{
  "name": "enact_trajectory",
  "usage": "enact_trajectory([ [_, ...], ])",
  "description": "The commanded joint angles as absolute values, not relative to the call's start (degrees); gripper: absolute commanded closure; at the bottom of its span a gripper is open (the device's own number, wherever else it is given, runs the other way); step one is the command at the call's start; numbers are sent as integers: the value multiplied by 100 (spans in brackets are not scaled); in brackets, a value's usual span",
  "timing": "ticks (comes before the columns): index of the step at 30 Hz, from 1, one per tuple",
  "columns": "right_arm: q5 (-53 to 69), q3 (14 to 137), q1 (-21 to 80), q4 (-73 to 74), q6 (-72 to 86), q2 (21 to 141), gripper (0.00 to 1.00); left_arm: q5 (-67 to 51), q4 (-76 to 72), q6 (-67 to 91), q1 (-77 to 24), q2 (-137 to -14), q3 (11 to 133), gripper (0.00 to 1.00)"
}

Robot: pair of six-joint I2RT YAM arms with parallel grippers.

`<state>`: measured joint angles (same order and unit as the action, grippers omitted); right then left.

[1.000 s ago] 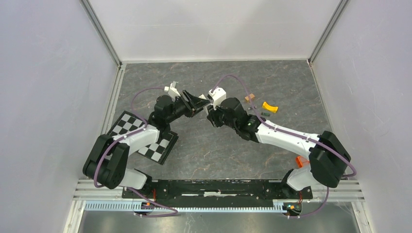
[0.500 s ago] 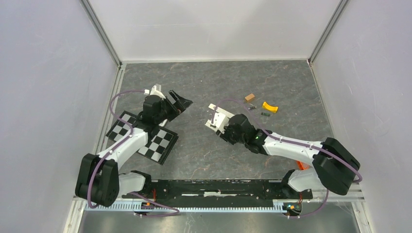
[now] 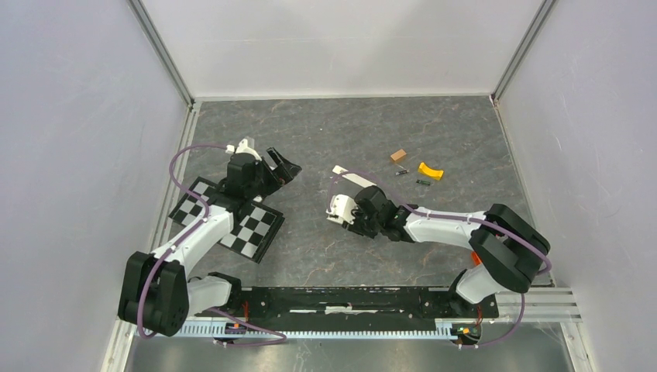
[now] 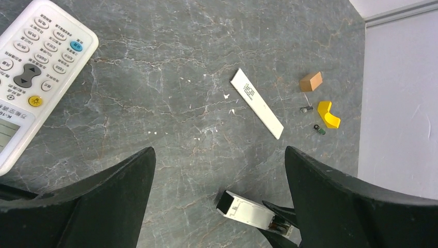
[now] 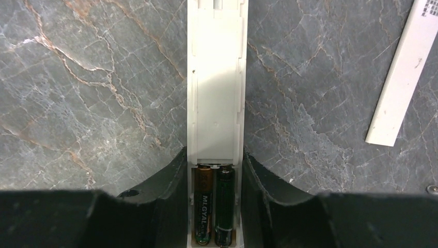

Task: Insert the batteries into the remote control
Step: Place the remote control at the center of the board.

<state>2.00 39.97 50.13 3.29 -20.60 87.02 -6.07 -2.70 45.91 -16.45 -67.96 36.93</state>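
Two batteries (image 5: 204, 204) are seated side by side in the open recess of the remote control (image 5: 217, 103), which is clamped in the right gripper (image 5: 215, 160), while the left gripper (image 4: 219, 151) is spread wide over the table (image 4: 181, 77).

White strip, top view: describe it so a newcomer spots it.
On the grey marbled table, look just beyond the right gripper. The white strip lies flat there, left of the brown block. Unlike the thicker remote control held in that gripper, it is thin and lies free.
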Motion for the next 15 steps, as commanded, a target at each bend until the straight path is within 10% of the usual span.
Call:
enact_trajectory([
  [1,272,4261,5026,563,-2249,8808,72,-483,-308,4307,-1600,-6698,3891,0],
  [15,244,4523,5038,1059,-2285,8743,44,-790,-518,4458,-1588,-6785,3792,0],
])
